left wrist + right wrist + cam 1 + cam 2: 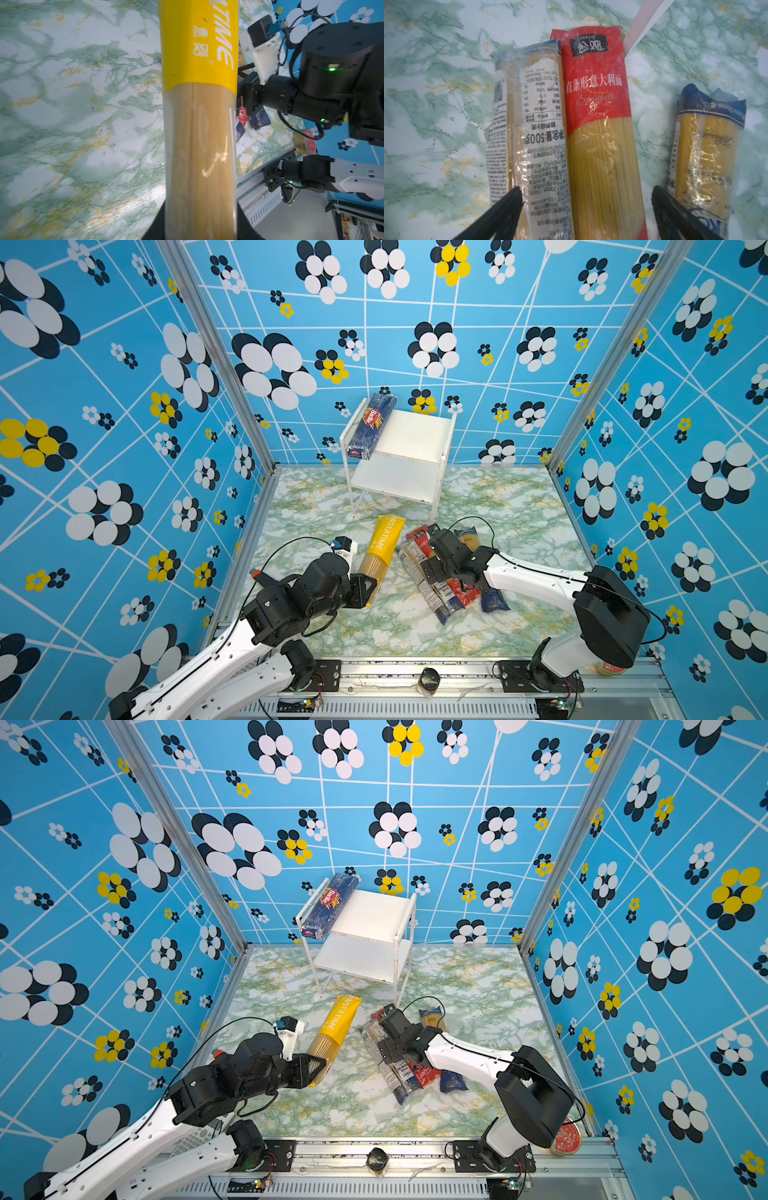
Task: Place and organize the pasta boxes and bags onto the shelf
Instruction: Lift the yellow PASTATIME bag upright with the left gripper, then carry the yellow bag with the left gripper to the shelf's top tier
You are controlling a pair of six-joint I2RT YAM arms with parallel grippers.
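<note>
Top views, shelf [415,435] [370,915]: standing at the back of the bench [374,630], close to the rear wall.
Top views, Barilla box [371,427] [329,907]: lying along the left side of the shelf's top board, near end overhanging the front edge.
Top views, left hand [371,587] [316,1067]: pinching the clear end of the yellow bag [384,541] [338,1019], yellow end pointing toward the shelf.
Top views, right hand [432,572]: hanging over three bags lying side by side on the bench, right of the yellow bag and in front of the shelf.
Left wrist, left hand [200,228]: pressing on the yellow bag [199,52] from both sides at its clear part; lifted off the bench.
Right wrist, right hand [585,199]: standing spread, straddling the red-ended bag [598,104], gripping nothing.
Right wrist, white-labelled bag [533,135]: lying against the red-ended bag, passing under one fingertip [510,199].
Right wrist, gold-labelled bag [708,145]: lying apart from the red-ended bag, just beyond the other finger, bench showing between.
</note>
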